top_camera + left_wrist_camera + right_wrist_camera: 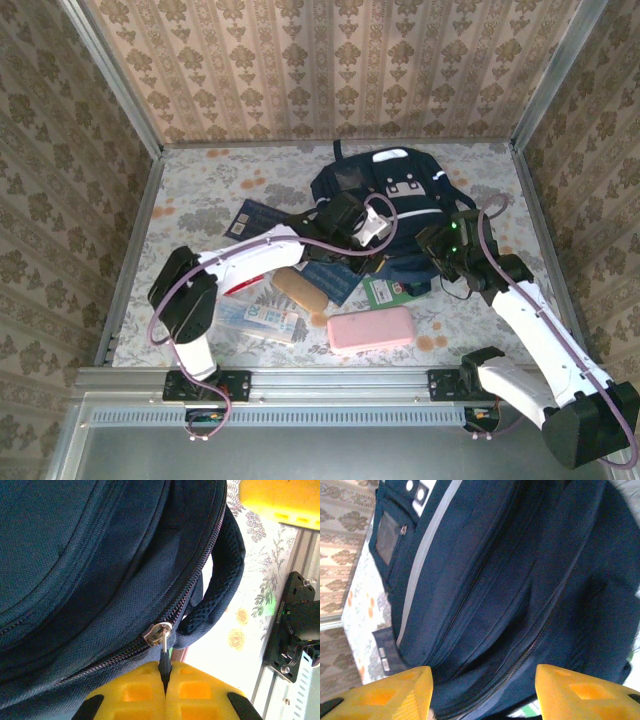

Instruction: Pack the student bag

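The left gripper [165,679] had the student bag [400,200] by its zipper pull [163,656], clamped tight.
The right gripper [482,686] hung just above it, jaws apart, empty.

From above, the bag's [400,190] near edge shows between the two grippers [260,255], and the left gripper's [362,228] yellow fingertip can be made out. A green card [384,291] pokes from under the bag, its print too small to read. Left wrist view: the zip pull's [163,647] end disappears between pressed-together yellow fingers [135,690]. Right wrist view: the bag runs off top and right, and the fingers [395,692] are cut by the bottom edge.
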You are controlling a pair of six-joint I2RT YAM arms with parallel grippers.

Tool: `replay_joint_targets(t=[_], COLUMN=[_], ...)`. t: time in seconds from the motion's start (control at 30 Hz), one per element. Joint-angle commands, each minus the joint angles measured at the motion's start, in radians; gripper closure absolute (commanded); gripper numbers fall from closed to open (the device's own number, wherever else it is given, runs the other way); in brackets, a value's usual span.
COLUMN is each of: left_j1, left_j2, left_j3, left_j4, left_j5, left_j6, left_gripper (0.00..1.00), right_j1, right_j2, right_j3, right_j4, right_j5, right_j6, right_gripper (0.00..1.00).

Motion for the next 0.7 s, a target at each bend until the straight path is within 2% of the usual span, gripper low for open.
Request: replay_joint_targets(t=[0.0,0.37,0.57,0.67], left_j1=[-0.017,-0.048,-0.055,-0.057], left_j2=[0.017,0.052,0.051,0.049], left_j3=[0.066,0.113,0.122,0.118], left_j4=[0.011,0.009,0.011,0.014], left_j5=[0.053,0.048,0.050,0.048], left_j6=[0.002,-0.002,-0.002,-0.002], left_gripper=[1.00,1.00,1.00,1.00], right_j1=[-0.004,-0.005,-0.005,-0.006], right_j2=[-0.024,0.060,0.116,0.156], right_j3=[-0.045,-0.148,-0.156,-0.154], right_j4=[0.060,0.266,0.314,0.336], right_j5=[-0.118,-0.210,-0.171,-0.165], right_j6=[0.067,0.197,0.190,0.185], right_gripper=[0.42,0.48,0.52,0.57])
